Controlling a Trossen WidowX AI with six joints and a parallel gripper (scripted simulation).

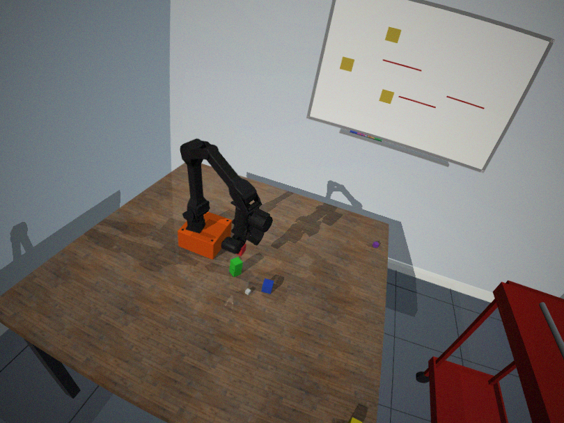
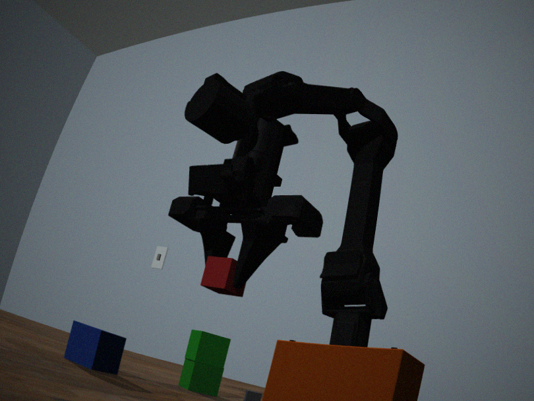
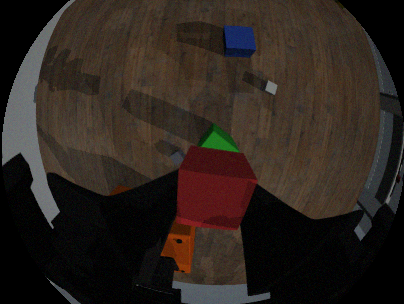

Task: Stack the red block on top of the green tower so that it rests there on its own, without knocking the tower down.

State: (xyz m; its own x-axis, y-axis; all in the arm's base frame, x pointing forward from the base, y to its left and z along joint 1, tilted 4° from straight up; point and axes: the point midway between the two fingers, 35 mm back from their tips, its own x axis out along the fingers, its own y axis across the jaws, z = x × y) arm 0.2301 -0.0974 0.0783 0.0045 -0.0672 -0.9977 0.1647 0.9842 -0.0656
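Observation:
The red block (image 1: 242,249) (image 2: 219,274) (image 3: 215,197) is off the table, between the two fingers of my gripper (image 2: 224,272) (image 3: 213,178), which is shut on it. The green tower (image 1: 235,267) (image 2: 204,362) (image 3: 217,140) stands upright, two green blocks high, with nothing on top. In the exterior view the red block hangs above the tower's top and a little to its right, with a clear gap. In the wrist view the red block hides part of the tower.
A blue block (image 1: 267,286) (image 2: 94,347) (image 3: 239,41) and a small white cube (image 1: 247,291) (image 3: 270,87) lie near the tower. The orange arm base (image 1: 200,241) (image 2: 336,370) stands close behind it. A small grey cube (image 2: 253,396) (image 3: 177,157) lies between tower and base. A purple object (image 1: 375,244) lies at the far edge.

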